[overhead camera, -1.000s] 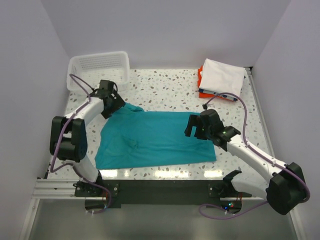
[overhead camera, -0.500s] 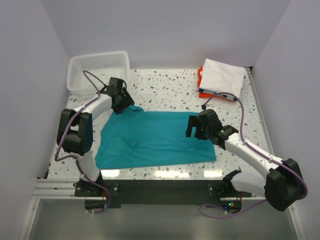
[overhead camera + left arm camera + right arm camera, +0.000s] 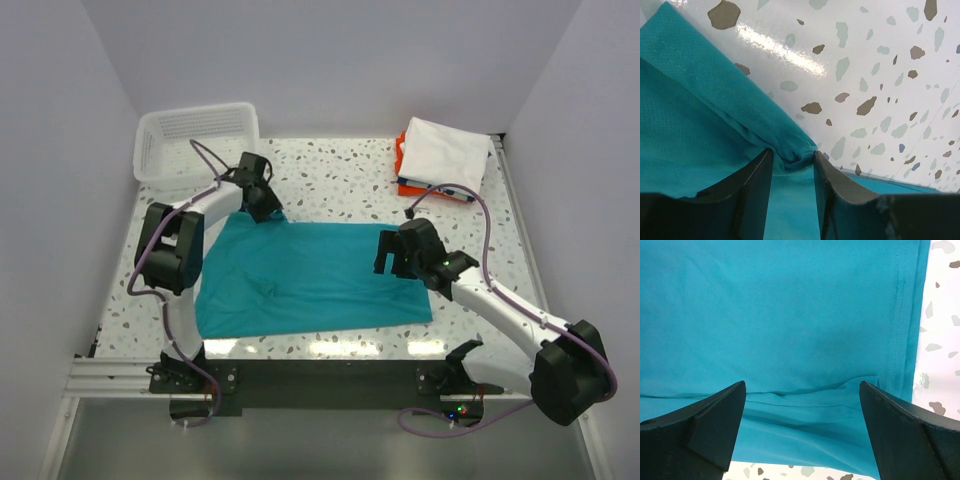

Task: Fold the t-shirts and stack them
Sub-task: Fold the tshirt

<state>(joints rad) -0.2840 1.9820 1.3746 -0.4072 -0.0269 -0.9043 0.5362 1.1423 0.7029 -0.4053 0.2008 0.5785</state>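
The teal t-shirt (image 3: 300, 275) lies spread flat mid-table. My left gripper (image 3: 265, 208) sits at its far left corner. In the left wrist view the gripper (image 3: 791, 155) has its fingertips (image 3: 765, 159) pressed against both sides of a bunched fold of teal cloth (image 3: 792, 150). My right gripper (image 3: 388, 262) hangs over the shirt's right part. In its wrist view the gripper (image 3: 802, 390) stands wide open above a loose crease in the cloth (image 3: 805, 405), holding nothing. A folded stack sits at the far right: a white t-shirt (image 3: 445, 150) on top, an orange one (image 3: 400, 160) and a dark-edged one (image 3: 432, 190) beneath.
A white slatted basket (image 3: 195, 135) stands at the far left corner, just behind my left arm. Speckled tabletop (image 3: 340, 180) shows between the teal shirt and the back wall. Side walls close in on both sides.
My left gripper slid right along the far edge to the shirt's corner, and its jaws narrowed onto the cloth. The right arm barely moved.
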